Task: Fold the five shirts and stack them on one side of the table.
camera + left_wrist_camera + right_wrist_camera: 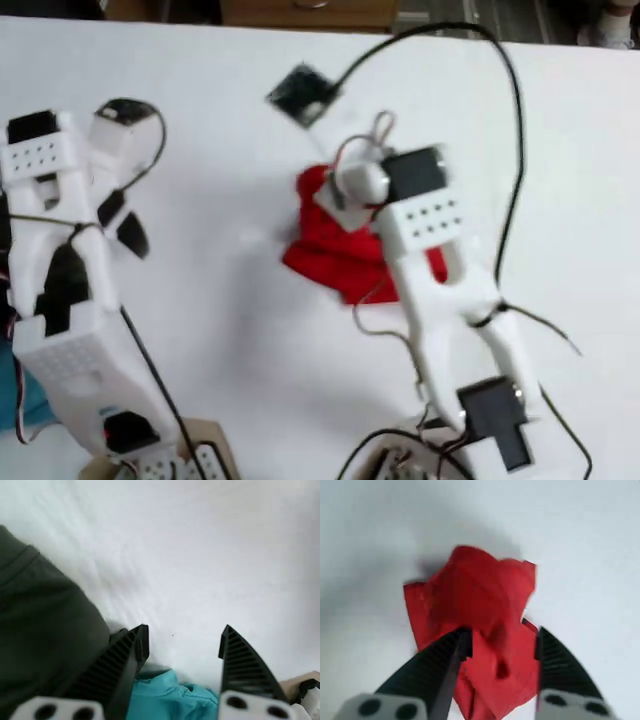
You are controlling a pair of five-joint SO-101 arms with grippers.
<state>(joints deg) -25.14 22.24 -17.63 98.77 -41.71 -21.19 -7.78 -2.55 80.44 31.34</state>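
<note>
A crumpled red shirt [335, 255] lies bunched near the middle of the white table [230, 330]. My right arm stands over it. In the right wrist view my right gripper [500, 642] is open, with the red shirt [480, 600] between and under its black fingers [445, 660]. My left gripper [122, 220] hangs open at the table's left side, holding nothing. In the left wrist view my left gripper [182, 647] has a dark grey shirt [40, 625] beside one finger and a teal shirt [165, 697] below it. The teal shirt [22, 395] also peeks out at the table's left edge.
A black cable [510, 100] arcs over the far right of the table to a small dark block [303, 92] behind the red shirt. The arm bases [150, 455] stand at the near edge. Bare white tabletop lies between the arms.
</note>
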